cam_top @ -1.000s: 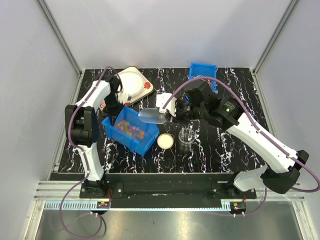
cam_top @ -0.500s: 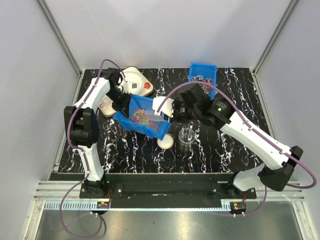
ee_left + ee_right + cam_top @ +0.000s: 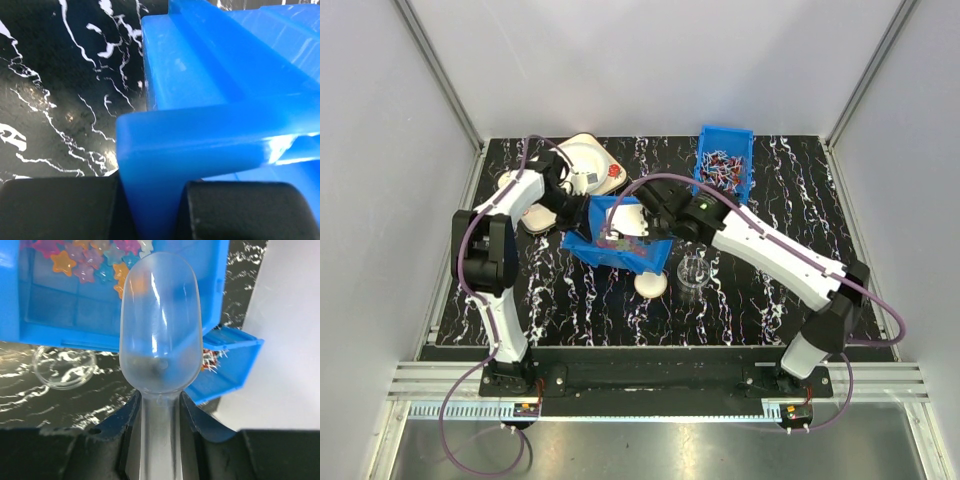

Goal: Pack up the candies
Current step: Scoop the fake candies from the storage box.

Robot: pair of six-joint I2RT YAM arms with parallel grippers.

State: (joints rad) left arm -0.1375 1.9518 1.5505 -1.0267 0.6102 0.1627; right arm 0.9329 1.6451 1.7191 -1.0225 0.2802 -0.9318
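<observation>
A robotics lab cell: plain white wall panels in aluminium frame posts enclose a black white-veined tabletop.

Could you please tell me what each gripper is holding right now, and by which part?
The left gripper pinches the blue bin by its rim; the right gripper holds the clear scoop by its handle.

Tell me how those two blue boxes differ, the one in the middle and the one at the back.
The middle box is clamped at its rim by the left pincer and looks tipped up; the back box sits flat, untouched. The middle box holds pastel star candies; the back box holds red-and-white wrapped sweets. Both are open blue plastic bins.
</observation>
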